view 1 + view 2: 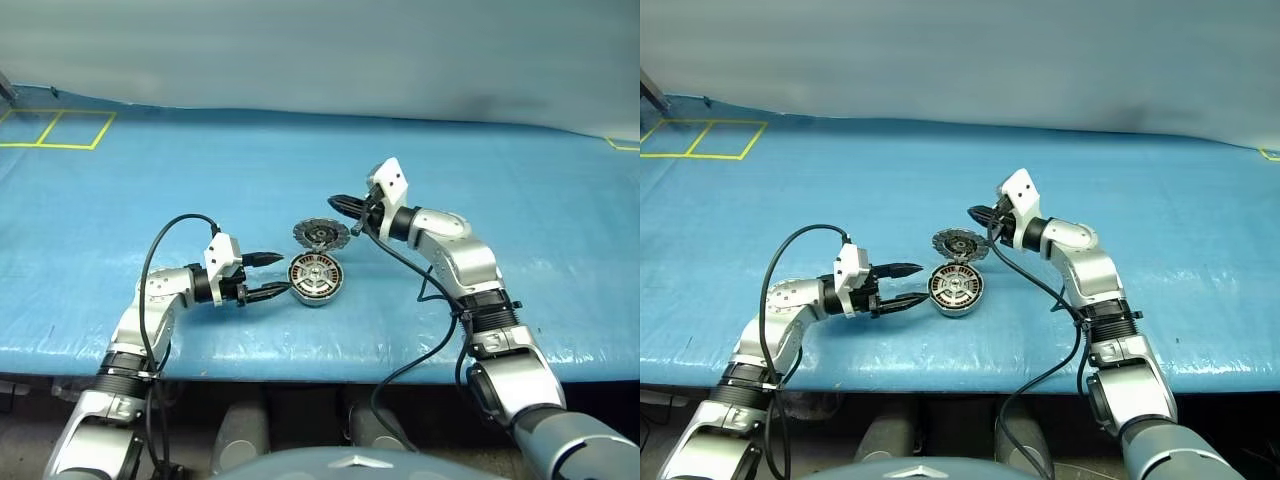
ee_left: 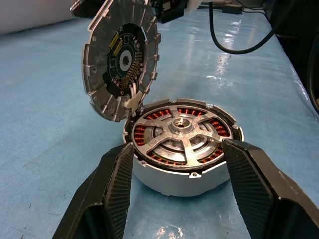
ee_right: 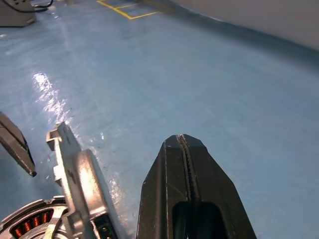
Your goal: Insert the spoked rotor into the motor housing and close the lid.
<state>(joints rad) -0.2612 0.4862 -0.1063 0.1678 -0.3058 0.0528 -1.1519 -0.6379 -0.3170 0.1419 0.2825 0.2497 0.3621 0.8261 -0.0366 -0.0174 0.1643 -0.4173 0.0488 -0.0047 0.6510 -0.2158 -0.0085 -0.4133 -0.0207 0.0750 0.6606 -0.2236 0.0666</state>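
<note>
The silver motor housing [image 1: 316, 280] lies flat on the blue table. The spoked rotor [image 2: 180, 127] sits inside it, within the ring of copper windings. The toothed lid [image 1: 321, 234] stands tilted up from the housing's far rim, its dark inner face towards me. My left gripper [image 1: 284, 272] is open and level, with one fingertip on each side of the housing's near-left wall; I cannot tell whether they touch it. My right gripper [image 1: 340, 203] is shut and empty, hovering just behind and to the right of the lid's top edge [image 3: 75, 169].
The blue table cover [image 1: 500, 200] stretches wide around the motor. Yellow tape squares [image 1: 60, 130] mark the far left corner. The table's front edge [image 1: 300, 365] runs close below the housing. Black cables [image 1: 420, 340] hang from both wrists.
</note>
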